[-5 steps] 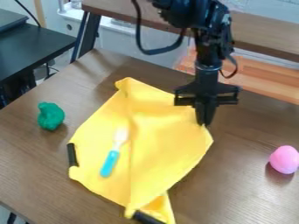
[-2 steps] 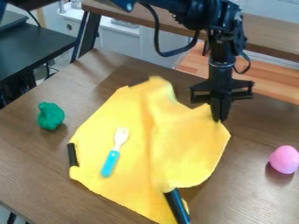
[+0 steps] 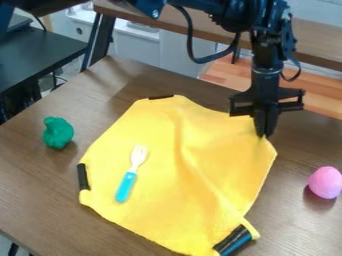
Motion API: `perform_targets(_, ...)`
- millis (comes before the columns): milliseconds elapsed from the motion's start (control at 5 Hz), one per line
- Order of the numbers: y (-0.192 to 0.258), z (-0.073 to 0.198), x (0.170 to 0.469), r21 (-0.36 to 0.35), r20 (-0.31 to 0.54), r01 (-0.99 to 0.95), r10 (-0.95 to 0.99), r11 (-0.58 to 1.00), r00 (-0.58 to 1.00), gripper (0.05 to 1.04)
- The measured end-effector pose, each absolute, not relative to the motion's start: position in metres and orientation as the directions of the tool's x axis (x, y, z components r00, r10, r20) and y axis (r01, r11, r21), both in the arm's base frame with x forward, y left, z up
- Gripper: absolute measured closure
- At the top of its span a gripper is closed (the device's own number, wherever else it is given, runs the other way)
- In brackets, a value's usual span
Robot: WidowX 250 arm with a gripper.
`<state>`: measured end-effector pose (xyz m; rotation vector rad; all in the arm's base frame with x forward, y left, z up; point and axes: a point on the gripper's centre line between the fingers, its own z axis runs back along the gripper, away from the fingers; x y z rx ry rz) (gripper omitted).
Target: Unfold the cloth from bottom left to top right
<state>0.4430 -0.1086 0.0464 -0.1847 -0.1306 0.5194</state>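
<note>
Rightward, the tool (image 3: 265,133) has drawn the far right corner of the cloth (image 3: 217,152), which now spreads wider over the surface (image 3: 297,215). Left of the cloth sits a green toy (image 3: 58,132). One black strip (image 3: 83,176) lies at the cloth's left edge, then a fork (image 3: 125,186) on its left half. Creases run from its middle to the near right, where something dark (image 3: 234,240), perhaps more strips, shows. Closed fingers pinch the far right corner. Farthest right, a pink egg (image 3: 325,182).
</note>
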Motion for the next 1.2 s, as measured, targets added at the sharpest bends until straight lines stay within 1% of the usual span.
perform_targets(200, -0.111, 0.041, 0.447, -0.218, 0.067, -0.491, 0.515, 0.843, 0.854, 1.035)
perform_targets(400, -0.117, 0.045, 0.452, -0.26, 0.066, -0.488, 0.519, 0.833, 0.852, 1.015)
perform_targets(600, -0.118, 0.035, 0.453, -0.286, 0.087, -0.454, 0.494, 0.844, 0.865, 0.872)
perform_targets(800, -0.116, 0.027, 0.447, -0.283, 0.095, -0.427, 0.468, 0.859, 0.879, 0.629)
perform_targets(1000, -0.114, 0.044, 0.441, -0.319, 0.124, -0.393, 0.449, 0.862, 0.885, 0.327)
perform_targets(1200, -0.104, 0.059, 0.428, -0.324, 0.182, -0.327, 0.397, 0.888, 0.9, 0.094)
